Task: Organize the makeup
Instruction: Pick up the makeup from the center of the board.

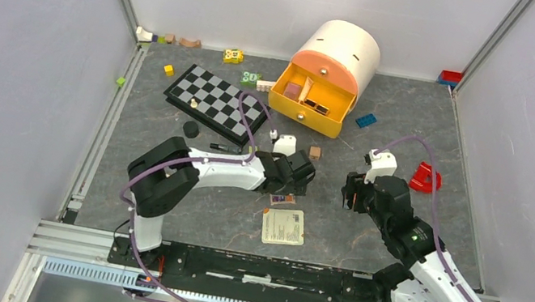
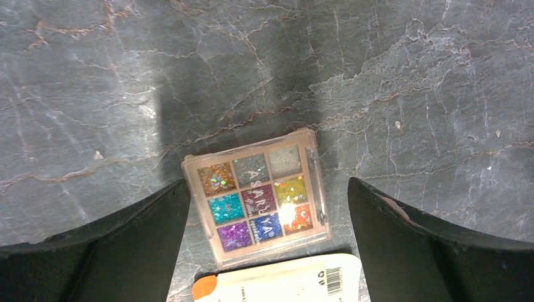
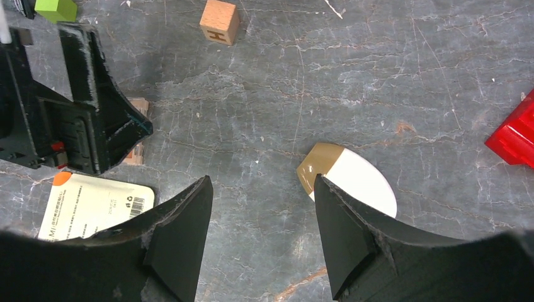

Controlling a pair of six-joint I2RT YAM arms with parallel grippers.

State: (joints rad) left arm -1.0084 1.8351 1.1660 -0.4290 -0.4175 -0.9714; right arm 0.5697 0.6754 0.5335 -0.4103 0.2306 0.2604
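A multicolour glitter eyeshadow palette (image 2: 257, 195) lies flat on the grey table. My left gripper (image 2: 267, 185) hangs over it, open wide, one finger on each side and neither touching it. From above, the palette (image 1: 282, 199) peeks out just below the left gripper (image 1: 295, 174). A white egg-shaped sponge (image 3: 352, 176) with a brown tip lies just outside the right-hand finger of my right gripper (image 3: 261, 182), partly hidden by it. That gripper is open over bare table. In the top view the right gripper (image 1: 351, 194) covers the sponge.
A white sachet (image 1: 284, 226) lies by the palette's near edge. An orange organizer (image 1: 313, 101) with its drawer pulled out stands at the back. The chessboard (image 1: 217, 99), a wooden cube (image 3: 219, 22), a red brick (image 1: 425, 177) and small toy bricks lie around.
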